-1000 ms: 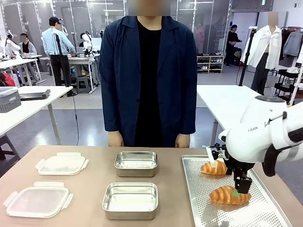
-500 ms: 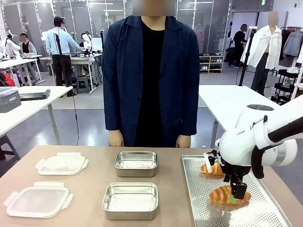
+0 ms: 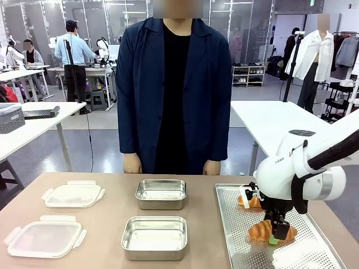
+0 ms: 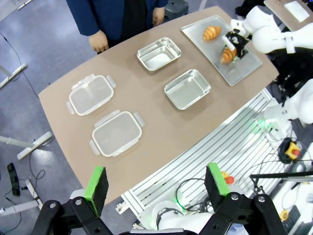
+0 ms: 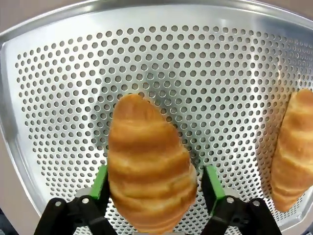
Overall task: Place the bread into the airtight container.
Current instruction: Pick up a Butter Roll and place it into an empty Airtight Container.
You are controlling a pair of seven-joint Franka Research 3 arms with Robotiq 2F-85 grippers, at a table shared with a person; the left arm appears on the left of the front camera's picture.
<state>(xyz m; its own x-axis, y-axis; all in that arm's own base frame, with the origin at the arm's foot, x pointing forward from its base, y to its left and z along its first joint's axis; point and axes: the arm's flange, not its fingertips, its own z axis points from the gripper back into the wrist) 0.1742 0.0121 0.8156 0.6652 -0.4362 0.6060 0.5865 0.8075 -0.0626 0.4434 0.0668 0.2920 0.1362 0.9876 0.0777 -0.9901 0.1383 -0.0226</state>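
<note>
The right gripper [image 3: 275, 236] is found lowered over the near croissant [image 3: 258, 231] on the perforated tray [image 3: 233, 235]. Its jaws are spread and straddle the bread, with one green pad [image 5: 101, 182] close against one flank and a slight gap seen at the other, so no squeeze is judged to be applied yet. The left gripper [image 4: 154, 183] is held high above the table, released and empty. A second croissant [image 3: 247, 201] lies just beyond the first. For a sound pick, the jaws should be closed gently across the widest part so the crust is not crushed, and the bread lifted clear of the tray lip before being carried to the near steel container [image 3: 154, 219], which stands uncovered
</note>
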